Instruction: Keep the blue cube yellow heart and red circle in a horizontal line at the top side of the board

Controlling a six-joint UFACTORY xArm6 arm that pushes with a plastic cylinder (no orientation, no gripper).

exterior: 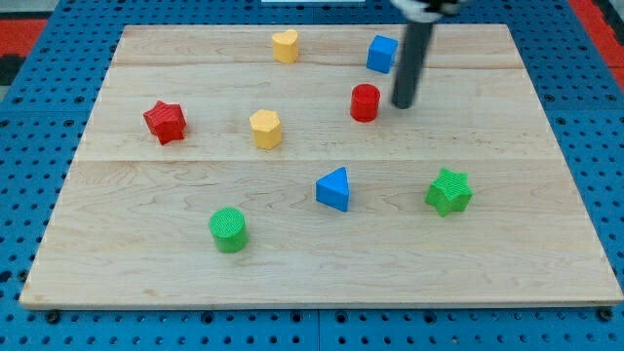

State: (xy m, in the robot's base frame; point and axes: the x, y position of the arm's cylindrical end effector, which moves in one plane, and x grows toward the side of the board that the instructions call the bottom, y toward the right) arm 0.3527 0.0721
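My tip [403, 103] (a bare rod, no claw to report) stands just right of the red circle [365, 102], which sits below the blue cube [382, 53] and yellow heart [285, 45]; advise pushing from beneath, slowly upward.

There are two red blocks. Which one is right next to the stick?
The red circle, just left of my tip near the view's top. The red star sits far off at the view's left, and has points instead of a round shape.
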